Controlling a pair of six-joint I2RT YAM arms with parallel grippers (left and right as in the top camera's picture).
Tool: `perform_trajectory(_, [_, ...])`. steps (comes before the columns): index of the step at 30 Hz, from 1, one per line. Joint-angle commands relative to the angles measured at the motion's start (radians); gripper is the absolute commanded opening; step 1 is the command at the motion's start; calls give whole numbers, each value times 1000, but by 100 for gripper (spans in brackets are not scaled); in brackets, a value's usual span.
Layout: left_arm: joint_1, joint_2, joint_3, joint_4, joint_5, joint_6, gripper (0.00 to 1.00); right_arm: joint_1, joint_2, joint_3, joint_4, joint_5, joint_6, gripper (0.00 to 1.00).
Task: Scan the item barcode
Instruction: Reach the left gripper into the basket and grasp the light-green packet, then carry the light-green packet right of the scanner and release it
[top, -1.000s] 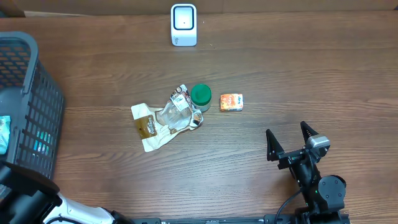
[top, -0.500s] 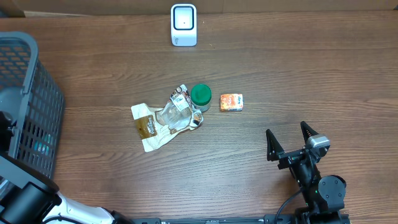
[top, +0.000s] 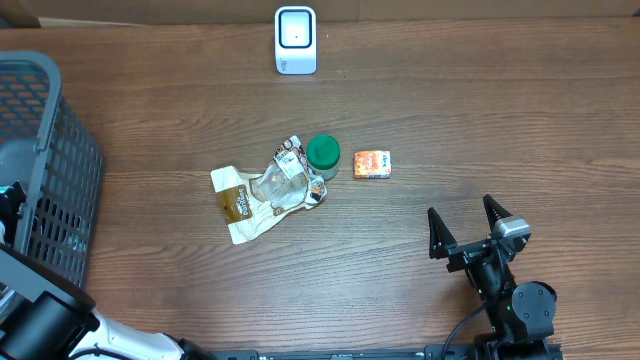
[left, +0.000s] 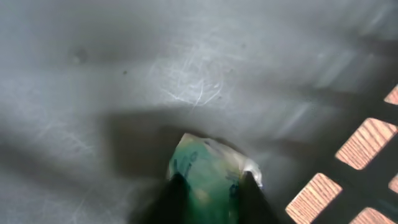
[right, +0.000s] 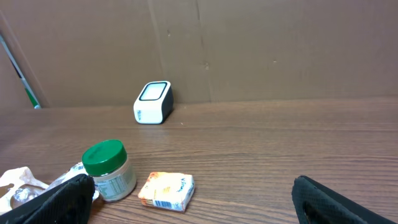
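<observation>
Left gripper has its jaws pinched tight on a green packet, probably a soft pouch, though it's blurry, down on the basket floor. Right gripper has its jaws wide over the table, well apart from jar, box and scanner.

We show a counter of brown wood grain, matt and smooth. The basket is grey plastic lattice; its floor, in the left wrist view, is dull and finely scratched. The green pouch is glossy, crinkled film. The scanner is smooth white plastic, the jar lid green plastic, the wrapper crumpled, partly clear film, and the backdrop matt cardboard.
</observation>
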Motion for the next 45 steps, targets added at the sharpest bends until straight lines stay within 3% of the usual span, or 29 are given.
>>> perform_trajectory(1, [-3, 0, -16, -5, -27, 8, 4, 0, -12, -10, 3, -2, 2, 100])
perform_trajectory(7, [-1, -1, 52, -102, -34, -70, 4, 0, -12, -10, 3, -2, 2, 100])
perform_trajectory(12, [-1, -1, 296, -270, -18, -186, 4, 0, -12, -10, 3, -2, 2, 100])
perform_trajectory(21, [-10, -3, 892, -498, 318, -277, 4, 0, -12, -10, 3, -2, 2, 100])
perform_trajectory(26, [-76, -24, 1047, -542, 509, -275, 4, 0, -12, -10, 3, -2, 2, 100])
perform_trajectory(31, [-264, -51, 1055, -585, 531, -127, 4, 0, -12, -10, 3, -2, 2, 100])
perform_trajectory(38, [-705, -35, 1016, -599, 240, -59, 4, 0, -12, -10, 3, -2, 2, 100])
perform_trajectory(45, [-1108, 81, 1006, -587, -9, 182, 4, 0, -12, -10, 3, -2, 2, 100])
